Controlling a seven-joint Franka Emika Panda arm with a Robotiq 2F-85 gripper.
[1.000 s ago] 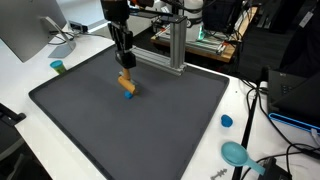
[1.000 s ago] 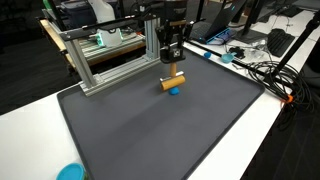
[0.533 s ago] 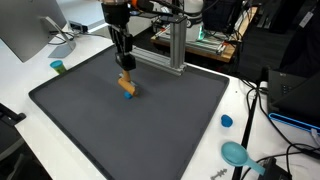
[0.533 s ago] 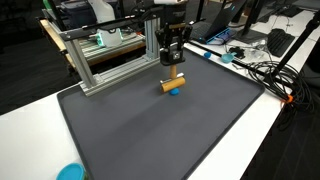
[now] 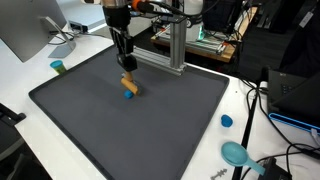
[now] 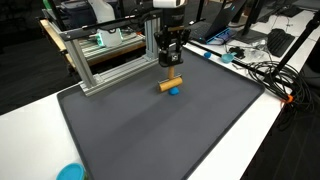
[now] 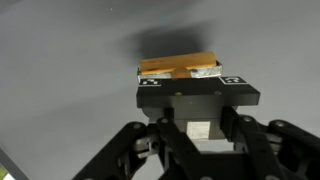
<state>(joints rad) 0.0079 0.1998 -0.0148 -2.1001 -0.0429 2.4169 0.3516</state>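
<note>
Wrist view: the end effector (image 7: 190,86) holds a tan wooden roller by its handle, its dark body covering the roller's near edge. The fingers are closed on the roller's handle. In both exterior views the roller is held over the dark mat (image 5: 150,130) covering the worktop (image 5: 30,75), close to the aluminium frame (image 6: 100,62). Only these views show a small blue piece (image 6: 175,90) touching the roller's underside, with no gap between tool and roller.
</note>
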